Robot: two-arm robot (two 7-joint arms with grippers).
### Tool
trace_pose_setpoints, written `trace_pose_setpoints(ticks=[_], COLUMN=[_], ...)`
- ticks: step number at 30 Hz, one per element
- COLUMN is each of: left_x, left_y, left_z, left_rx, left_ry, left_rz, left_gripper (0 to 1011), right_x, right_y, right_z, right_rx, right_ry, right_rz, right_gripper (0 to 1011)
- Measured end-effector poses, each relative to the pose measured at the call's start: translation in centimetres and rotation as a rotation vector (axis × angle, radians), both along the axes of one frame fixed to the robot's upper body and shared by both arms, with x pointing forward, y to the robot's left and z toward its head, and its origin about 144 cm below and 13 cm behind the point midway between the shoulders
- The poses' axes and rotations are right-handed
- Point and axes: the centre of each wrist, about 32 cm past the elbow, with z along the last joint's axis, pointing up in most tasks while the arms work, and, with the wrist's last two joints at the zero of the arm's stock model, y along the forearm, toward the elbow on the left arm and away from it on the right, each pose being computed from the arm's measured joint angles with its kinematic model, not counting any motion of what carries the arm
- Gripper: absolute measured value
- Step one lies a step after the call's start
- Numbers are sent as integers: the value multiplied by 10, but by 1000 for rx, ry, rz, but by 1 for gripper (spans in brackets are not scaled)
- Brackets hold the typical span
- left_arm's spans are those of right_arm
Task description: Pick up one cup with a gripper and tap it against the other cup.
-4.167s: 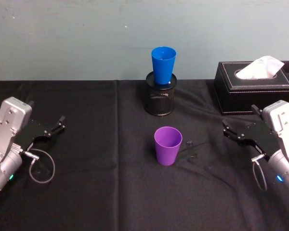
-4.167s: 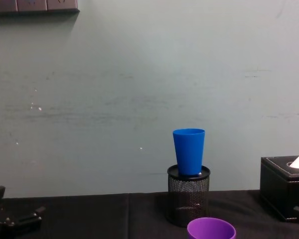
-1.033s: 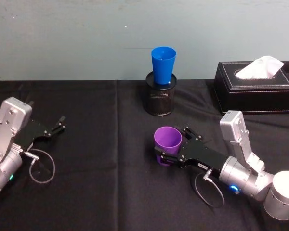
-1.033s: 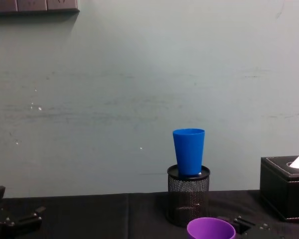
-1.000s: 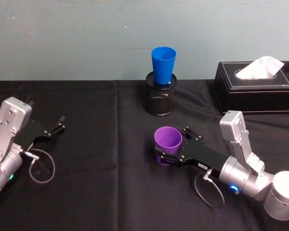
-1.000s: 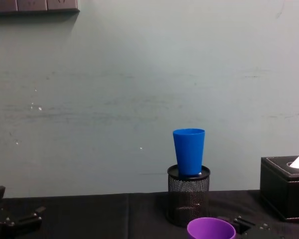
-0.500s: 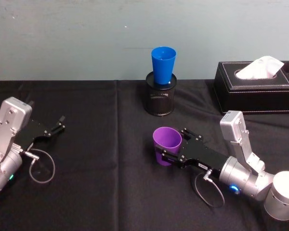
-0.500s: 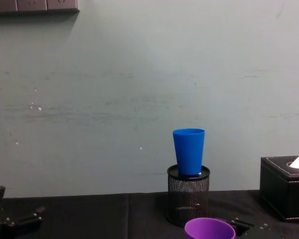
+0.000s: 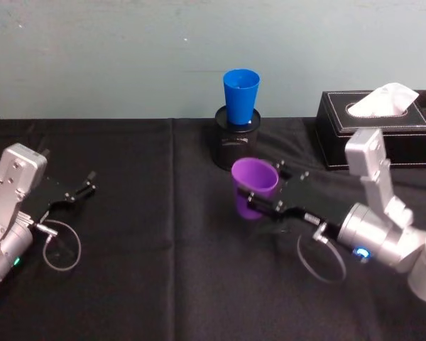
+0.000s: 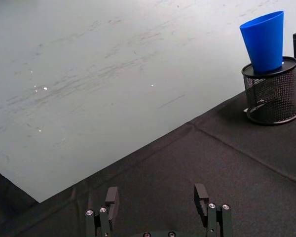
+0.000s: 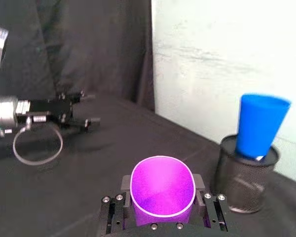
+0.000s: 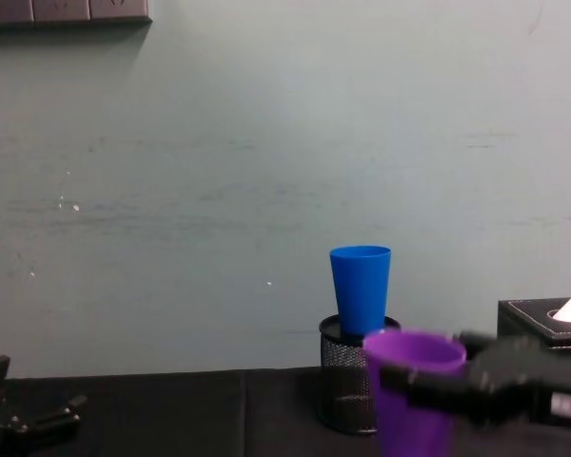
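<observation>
Purple and blue make up the two cups that are counted on the black cloth (image 9: 163, 270), along with one mesh pen pot (image 9: 226, 145), one tissue box (image 9: 341, 138) and two grippers. The purple cup (image 9: 254, 188) is clamped upright between the jaws of the right gripper (image 9: 264, 192), one jaw on each side of its wall below the rim, and it is carried near the middle of the table, just in front of the pot. The blue cup (image 9: 241, 96) is seated upright on top of the pot, against the back wall; a gap is seen between the two cups. The left gripper (image 9: 91, 182) is parked at the left edge of the table with its jaws spread and nothing between them. Compared with half a second ago, the purple cup has been raised off the cloth and brought nearer the pot, so that in the chest view its rim is now level with the pot's rim, and the right arm has been swung up and back with it. The blue cup, pot, box and left gripper are unchanged.
</observation>
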Motion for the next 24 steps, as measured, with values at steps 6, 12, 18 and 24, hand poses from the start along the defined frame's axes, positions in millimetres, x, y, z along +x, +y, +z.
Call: trace_pose_setpoints(ticks=[6,12,18,24], left_x=[0,0,0,0], left_y=[0,0,0,0], left_z=[0,0,0,0], left_rx=[0,0,0,0], left_ry=[0,0,0,0], left_rz=[0,0,0,0], left_gripper=[1000,1000,1000,1000], right_x=[-1,-3,-3,-2], right_y=[-7,-8,-5,-3], right_z=[40,60,66,67], right_rx=[9,7,13,11], right_ry=[14,18,19,19], right_rz=[-5,2,10,17], right_gripper=[724,724,724,724])
